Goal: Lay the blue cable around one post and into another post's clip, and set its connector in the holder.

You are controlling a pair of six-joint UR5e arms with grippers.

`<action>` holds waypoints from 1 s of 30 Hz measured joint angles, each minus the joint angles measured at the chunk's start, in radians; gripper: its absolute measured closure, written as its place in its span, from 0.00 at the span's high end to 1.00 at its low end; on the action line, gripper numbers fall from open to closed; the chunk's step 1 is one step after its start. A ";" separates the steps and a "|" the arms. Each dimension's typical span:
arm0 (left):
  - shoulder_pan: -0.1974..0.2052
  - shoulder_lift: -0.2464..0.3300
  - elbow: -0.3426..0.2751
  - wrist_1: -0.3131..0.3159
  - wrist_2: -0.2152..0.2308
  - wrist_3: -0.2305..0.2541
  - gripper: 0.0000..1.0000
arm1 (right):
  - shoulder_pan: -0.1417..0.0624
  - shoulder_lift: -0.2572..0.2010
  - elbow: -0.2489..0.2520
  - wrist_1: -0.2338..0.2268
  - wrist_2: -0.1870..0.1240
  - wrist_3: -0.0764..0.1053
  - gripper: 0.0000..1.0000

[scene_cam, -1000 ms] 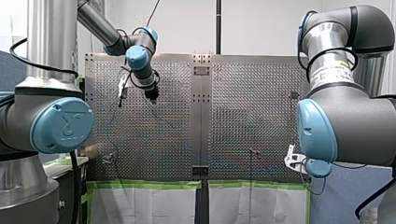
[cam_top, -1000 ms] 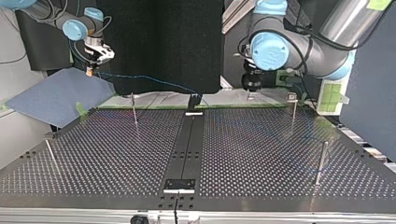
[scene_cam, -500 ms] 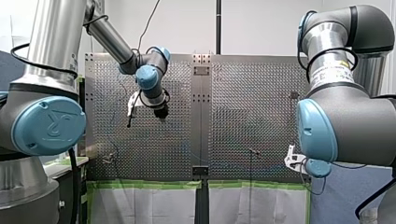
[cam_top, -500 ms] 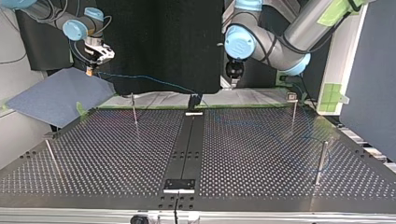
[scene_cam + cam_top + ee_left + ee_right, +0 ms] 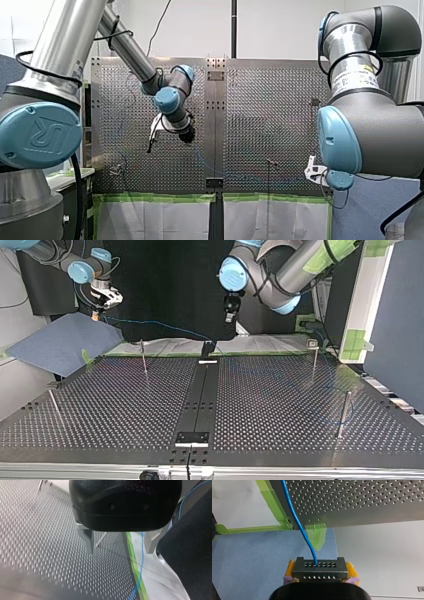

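clamping the connector, my right gripper, blue cable ran from it, my left gripper hung with fingers apart

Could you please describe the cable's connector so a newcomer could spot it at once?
Find the perforated table; off its green-taped corner, over the blue sheet, is my right gripper. Between its yellow pads sits the connector: a small black block with rows of holes, where the blue cable ends.
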 joint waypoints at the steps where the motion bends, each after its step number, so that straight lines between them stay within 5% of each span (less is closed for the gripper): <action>1: -0.007 -0.007 0.007 0.007 0.002 -0.001 1.00 | 0.000 0.000 0.000 0.000 0.000 0.000 0.00; 16: -0.135 -0.135 0.071 0.135 0.034 -0.004 1.00 | 0.002 0.000 0.000 -0.006 0.002 -0.003 0.00; 30: -0.251 -0.262 0.194 0.262 0.084 0.011 1.00 | -0.001 0.000 -0.002 -0.011 -0.002 -0.003 0.00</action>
